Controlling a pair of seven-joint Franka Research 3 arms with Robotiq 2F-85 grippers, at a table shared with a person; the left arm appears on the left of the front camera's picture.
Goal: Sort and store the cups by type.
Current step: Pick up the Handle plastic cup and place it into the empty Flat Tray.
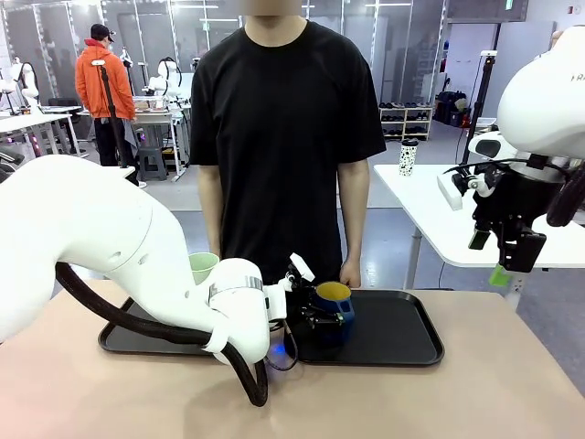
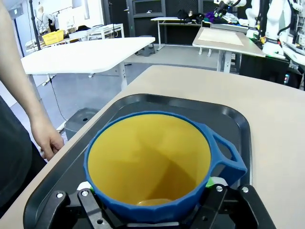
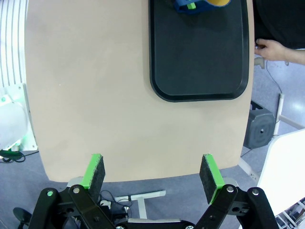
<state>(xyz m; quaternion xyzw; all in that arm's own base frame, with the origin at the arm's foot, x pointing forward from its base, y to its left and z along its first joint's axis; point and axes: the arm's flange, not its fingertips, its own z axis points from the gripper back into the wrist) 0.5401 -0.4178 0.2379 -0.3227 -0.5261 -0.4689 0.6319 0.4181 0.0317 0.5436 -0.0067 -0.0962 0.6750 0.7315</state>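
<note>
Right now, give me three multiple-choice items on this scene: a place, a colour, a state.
1. The blue mug stands: A on the black tray; B on bare tabletop; C in the person's hand.
2. Its inside is: A white; B yellow; C red.
3. The right jaws are: A shut on a tumbler; B open and empty; C shut on the mug.
Answers: 1 A, tray floor surrounds it; 2 B, the left wrist view looks into yellow; 3 B, the green pads stand apart, nothing between.

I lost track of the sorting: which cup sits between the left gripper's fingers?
The dark blue handled mug, yellow inside, on the right-hand black tray. The pale green tumbler stands apart behind the left arm.
</note>
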